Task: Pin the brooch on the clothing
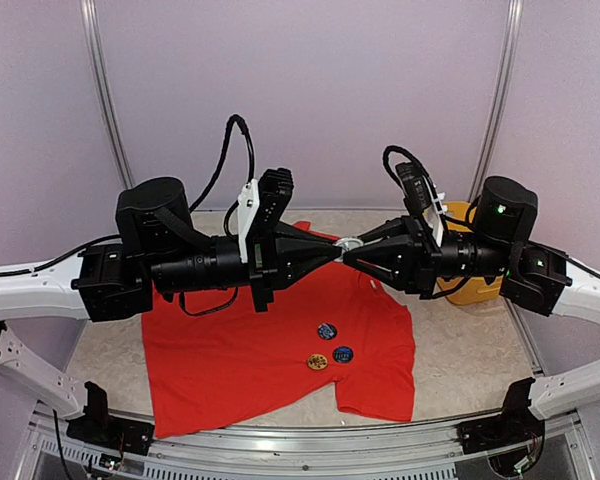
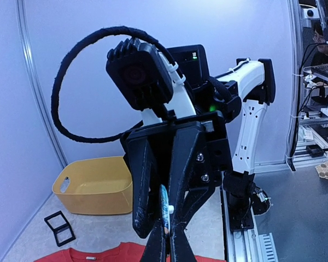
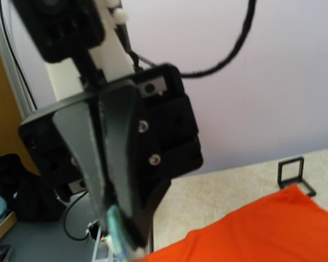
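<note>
Red-orange clothing [image 1: 240,350] flat on desk [image 1: 460,350]; above it I see left gripper [image 1: 337,248] pinching the brooch [image 1: 348,241], right gripper [image 1: 358,246] straddling it, clamped or not I cannot tell.

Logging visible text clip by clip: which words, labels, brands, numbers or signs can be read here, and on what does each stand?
No text can be read in any view.
Upper blue brooch, lower blue brooch, yellow brooch: printed designs, too small to read.
Neck label of the T-shirt: too small to read.
Raised brooch: nothing legible on it; near edge-on in the wrist views.
</note>
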Controlling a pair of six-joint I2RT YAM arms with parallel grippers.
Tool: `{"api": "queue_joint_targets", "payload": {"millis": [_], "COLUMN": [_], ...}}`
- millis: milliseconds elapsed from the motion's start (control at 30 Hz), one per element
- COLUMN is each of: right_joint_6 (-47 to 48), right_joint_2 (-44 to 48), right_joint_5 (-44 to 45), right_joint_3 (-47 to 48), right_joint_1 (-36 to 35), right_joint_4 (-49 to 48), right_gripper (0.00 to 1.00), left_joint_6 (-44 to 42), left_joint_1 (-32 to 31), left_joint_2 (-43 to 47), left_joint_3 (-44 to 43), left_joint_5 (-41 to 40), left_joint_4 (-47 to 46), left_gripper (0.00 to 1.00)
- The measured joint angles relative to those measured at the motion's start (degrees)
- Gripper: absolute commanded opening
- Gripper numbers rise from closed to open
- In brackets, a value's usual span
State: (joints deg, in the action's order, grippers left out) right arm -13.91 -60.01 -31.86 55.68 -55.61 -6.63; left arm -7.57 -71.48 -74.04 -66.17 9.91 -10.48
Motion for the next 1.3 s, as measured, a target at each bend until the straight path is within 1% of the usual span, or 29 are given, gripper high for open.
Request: {"api": "queue_joint_targets", "payload": {"millis": [167,233,367,433,533,600,667,767,800,1000,1300], "right_joint_6": [-0.9,-0.76,2.56,7.1,12.87,15.37,16.06,15.32,14.86,12.76,12.48], "right_joint_2": [-0.35,-0.66,-0.39,1.03,4.17,5.6,6.21,5.86,5.49,3.98,3.48], "right_joint_5": [0.0,-0.11,-3.08,-6.27,-8.61,-8.55,-7.3,-4.63,-3.87,-2.6,-0.76], "right_joint_3": [0.83,1.42,1.36,0.04,-1.55,-1.49,-1.16,-0.48,-0.09,0.85,1.88], "right_joint_1": [0.31,0.33,1.18,1.73,2.08,2.08,2.08,2.08,2.08,1.73,1.66], "right_joint_4": [3.02,3.8,4.61,5.51,9.81,12.22,13.57,13.16,12.63,9.62,10.38], "right_gripper": [0.23,0.28,0.45,0.46,0.46,0.44,0.4,0.31,0.3,0.3,0.3], "left_joint_6": [-2.73,-3.17,-3.41,-3.21,-3.04,-2.99,-2.99,-2.99,-2.99,-2.99,-2.99], "left_joint_1": [-0.09,-0.09,-0.94,-1.51,-1.84,-1.86,-1.84,-1.84,-1.84,-1.79,-1.77], "left_joint_2": [-0.9,-1.25,-1.2,-0.92,-0.09,0.5,0.76,0.72,0.7,0.2,-0.5], "left_joint_3": [-1.29,-1.68,-1.66,-1.4,-1.16,-1.16,-1.16,-1.18,-1.18,-1.9,-3.61], "left_joint_5": [-0.17,-0.28,-0.66,-0.28,0.24,0.2,0.07,-0.35,-0.55,-1.84,-3.1], "left_joint_4": [2.84,3.26,3.48,3.63,4.68,5.44,6.05,7.13,7.41,8.87,10.56], "left_gripper": [0.0,0.0,0.0,0.0,0.0,0.0,0.0,0.0,0.0,0.0,0.0]}}
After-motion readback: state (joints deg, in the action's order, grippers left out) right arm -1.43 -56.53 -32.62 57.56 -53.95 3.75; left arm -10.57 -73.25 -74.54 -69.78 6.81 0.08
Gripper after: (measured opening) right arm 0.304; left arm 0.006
